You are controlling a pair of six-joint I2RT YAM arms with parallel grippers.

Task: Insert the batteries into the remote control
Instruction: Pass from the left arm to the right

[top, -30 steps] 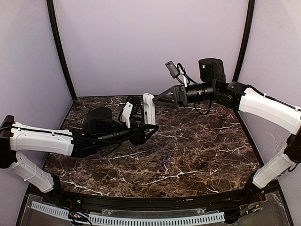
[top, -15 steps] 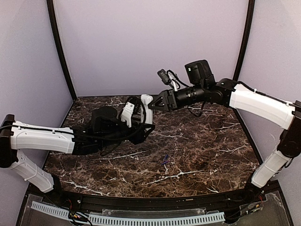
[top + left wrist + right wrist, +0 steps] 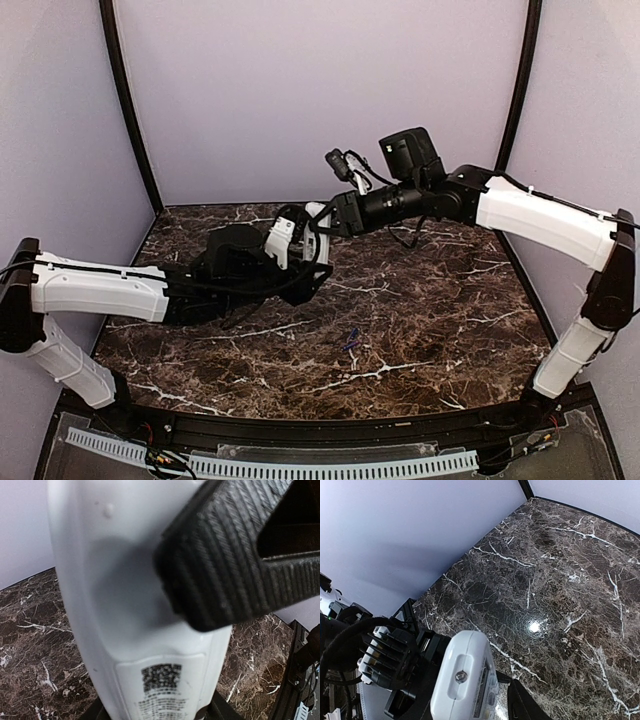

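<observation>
Nearest us, the batteries [image 3: 350, 340] lie loose on the marble table [image 3: 450, 330], well apart from both arms, so nothing is loaded yet. Behind them the left gripper [image 3: 308, 262] has the remote control [image 3: 465, 680] pinched upright above the table, its back showing a printed label (no open bay that we can see). Farthest back, the right gripper [image 3: 328, 220] sits at the remote's top end, one finger against it; whether it truly grips, we cannot tell

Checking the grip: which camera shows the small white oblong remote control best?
Left wrist: the white oblong remote control fills the frame, label side up close. Right wrist shows mostly its end; top external shows it small.
</observation>
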